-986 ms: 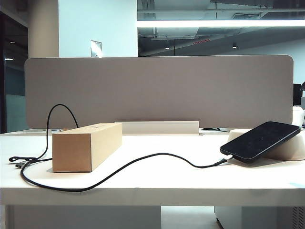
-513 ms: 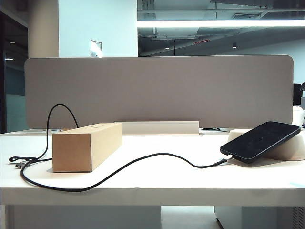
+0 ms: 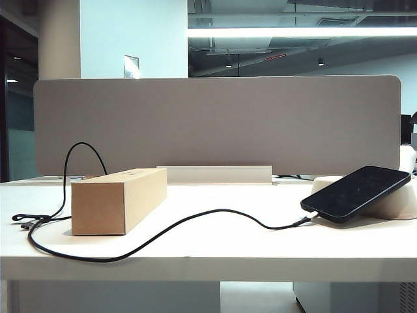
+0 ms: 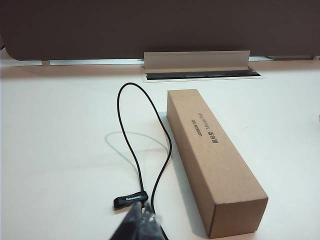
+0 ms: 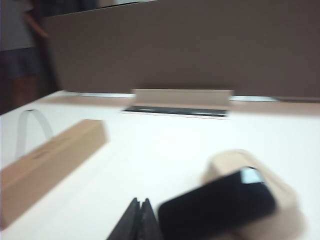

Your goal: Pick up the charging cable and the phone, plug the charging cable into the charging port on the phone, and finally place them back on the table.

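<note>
- Left end effector [image 4: 141, 220]: dark fingers pressed together, nothing between them, high up, well short of the cable's strap end; only in left wrist view.
- Right end effector [image 5: 139, 220]: tips together, empty, high up in front of the phone; only in right wrist view (blurred).
- 1 charging cable [image 3: 163, 229], black: long sag along worktop front, L to R. Left end loops up in an arch behind the box, then down to a strapped bundle at far left. Right end w/ plug meets the phone's low short edge.
- 1 phone [image 3: 357, 191], black, screen up: tilted, long axis rising from lower left to upper right, upper part propped on 1 off-white pulp tray [image 3: 399, 203], right side of worktop.
- 1 cardboard box [image 3: 117, 199], left of centre, long axis front-to-back, angled slightly.
- Rear: 1 grey divider panel [image 3: 215, 124] across back edge.
</note>
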`<state>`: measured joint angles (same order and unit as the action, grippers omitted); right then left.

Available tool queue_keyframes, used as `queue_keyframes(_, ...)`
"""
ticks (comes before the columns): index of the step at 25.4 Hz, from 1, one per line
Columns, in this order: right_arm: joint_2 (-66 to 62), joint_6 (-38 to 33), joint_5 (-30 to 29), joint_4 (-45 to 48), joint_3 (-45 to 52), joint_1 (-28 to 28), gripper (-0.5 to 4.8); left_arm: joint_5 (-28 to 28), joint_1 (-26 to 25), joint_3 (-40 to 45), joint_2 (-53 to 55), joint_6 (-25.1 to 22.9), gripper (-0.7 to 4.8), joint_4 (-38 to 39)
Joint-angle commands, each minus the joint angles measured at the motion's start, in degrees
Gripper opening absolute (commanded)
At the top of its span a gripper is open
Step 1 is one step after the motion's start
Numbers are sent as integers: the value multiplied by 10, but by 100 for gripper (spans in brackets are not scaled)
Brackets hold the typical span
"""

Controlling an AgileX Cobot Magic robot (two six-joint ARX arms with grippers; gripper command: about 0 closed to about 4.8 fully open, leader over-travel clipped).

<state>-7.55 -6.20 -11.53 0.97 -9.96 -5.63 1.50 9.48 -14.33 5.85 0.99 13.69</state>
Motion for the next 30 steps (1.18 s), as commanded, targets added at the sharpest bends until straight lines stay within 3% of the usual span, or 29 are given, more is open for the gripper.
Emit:
queue_keyframes(1, 33, 2, 67, 6, 21, 3, -1, 2, 1, -2, 0, 1, -6, -9)
queue_keyframes(8, 46, 4, 70, 5, 64, 59, -1, 2, 1, -2, 0, 0, -6, -8)
queue_keyframes(30, 76, 59, 69, -72, 99, 75, -1, 2, 1, -2, 0, -1, -6, -5)
